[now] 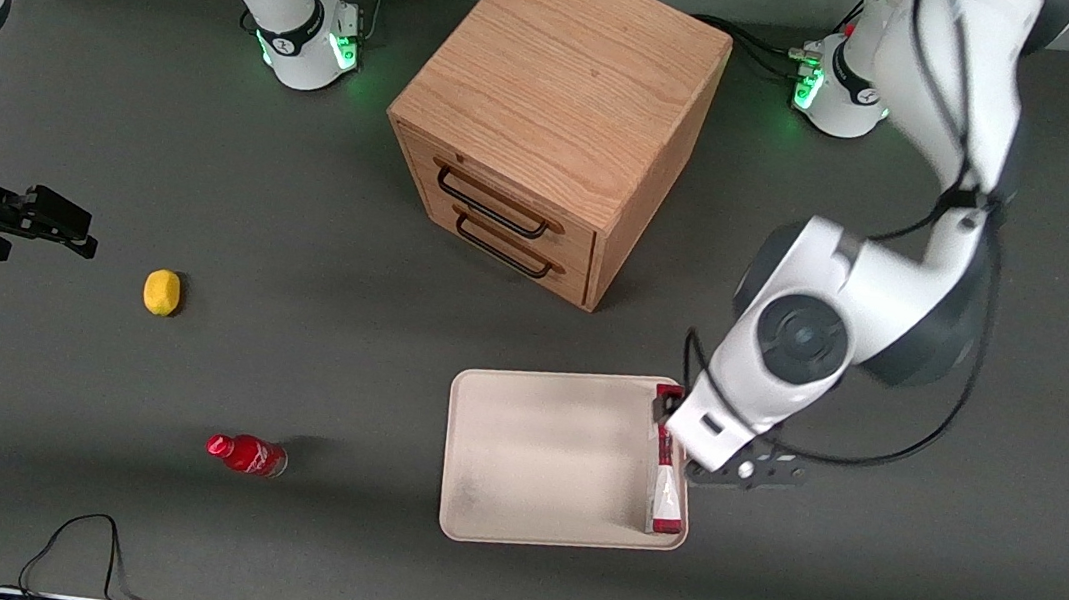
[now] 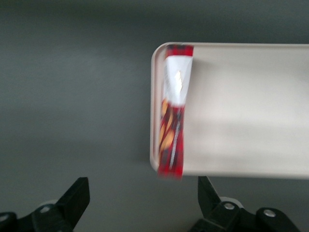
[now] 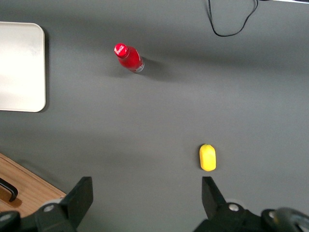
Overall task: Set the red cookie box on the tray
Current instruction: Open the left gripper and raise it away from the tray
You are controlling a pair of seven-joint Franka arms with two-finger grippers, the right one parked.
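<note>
The box (image 1: 665,481) lies inside the tray (image 1: 538,532), pressed along the short rim at the working arm's end, running nearly the whole length of that edge. It is long, narrow and flat, red with a dark pattern and orange-yellow marks, and carries a white-grey panel (image 2: 176,82) toward one end. The gripper (image 2: 144,203) hangs above the table (image 1: 863,599) just off that rim, fingers (image 2: 77,195) spread wide apart, holding nothing, clear of the box.
</note>
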